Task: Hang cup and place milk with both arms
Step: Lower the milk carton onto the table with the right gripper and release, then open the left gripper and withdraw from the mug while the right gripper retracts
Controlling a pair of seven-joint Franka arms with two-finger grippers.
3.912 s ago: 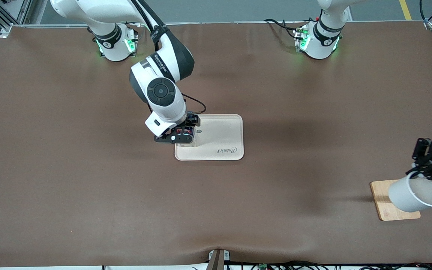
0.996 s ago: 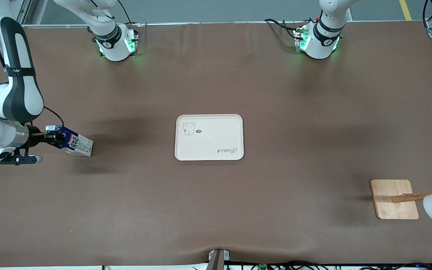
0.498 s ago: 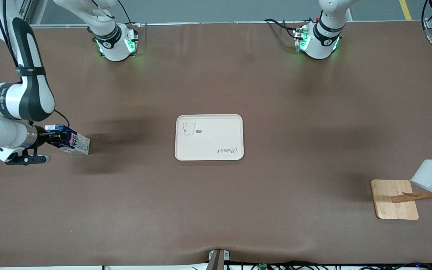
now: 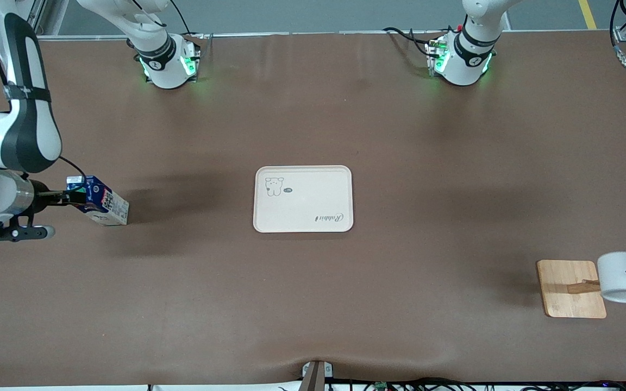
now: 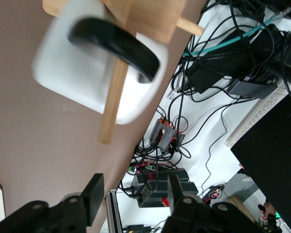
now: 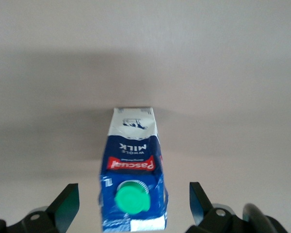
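Cup (image 4: 620, 277): white, black handle (image 5: 114, 41); lying sideways at the left arm's end of the tabletop (image 4: 313, 304), handle threaded on a wooden peg (image 5: 112, 99) of the rack. Rack base (image 4: 567, 288): pale wooden board, flat on the tabletop, just beside the cup.

Left end effector (image 5: 131, 199): fingers spread wide and empty, clear of the cup; only partly visible at the frame edge in the front view, right by the cup.

Milk (image 4: 98, 201): dark-blue carton, green cap (image 6: 132, 199), pale lower part, printed "MILK" label; upright, base flat on the tabletop at the right arm's end, well apart from the tray.

Right end effector (image 6: 131, 206): fingers open wide, one on either side of the carton's top, not touching it in the wrist view; positioned just beside the carton's cap end.

Tray (image 4: 340, 179): cream, rounded corners, small animal drawing and script lettering; mid-tabletop, nothing on it.

Arm bases: green-lit, along the tabletop edge farthest from the front camera.
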